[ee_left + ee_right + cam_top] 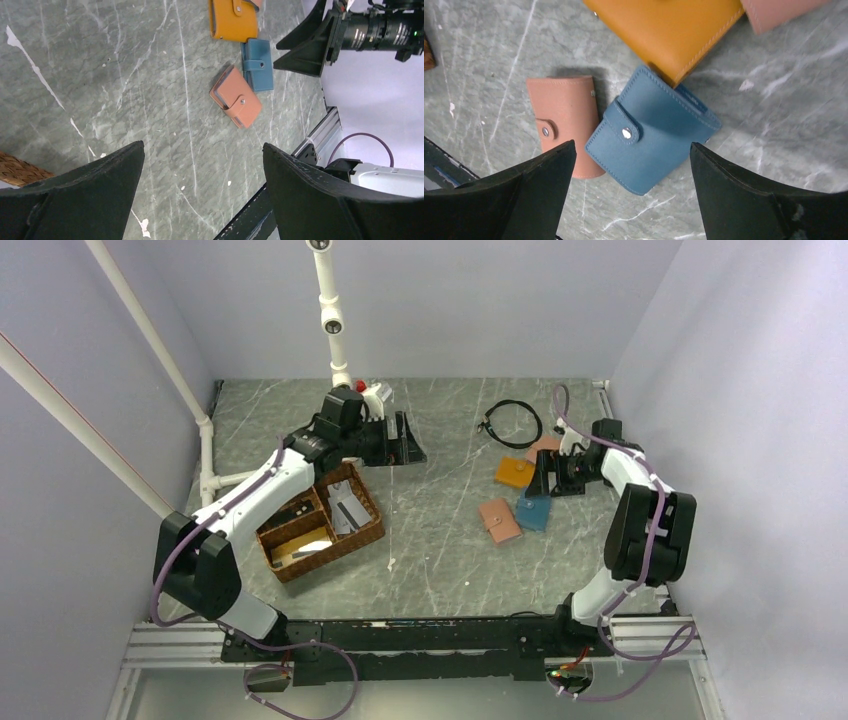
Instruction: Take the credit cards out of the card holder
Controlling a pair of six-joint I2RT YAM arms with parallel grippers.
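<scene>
Card holder (499, 520) lies snapped shut on the worktop (440, 540), just beside the teal wallet (534, 512), on the side away from the right arm. Right gripper (543, 478), jaws open, hangs above the teal wallet and is nearer. The holder's long axis crosses its closing line. Left gripper (408, 440), jaws open, is well apart.

The table (440, 540) has a grey marbled surface. A woven basket (340, 552) with inner dividers stands on its left half. On the right half, an orange wallet (514, 472) and a teal wallet (534, 512) lie closed, snap tabs fastened, touching at one corner. A pale pink wallet (545, 447) lies just behind the orange one, partly hidden. A black cable loop (489, 423) lies farther back. A white pipe (330, 310) rises at the rear.
</scene>
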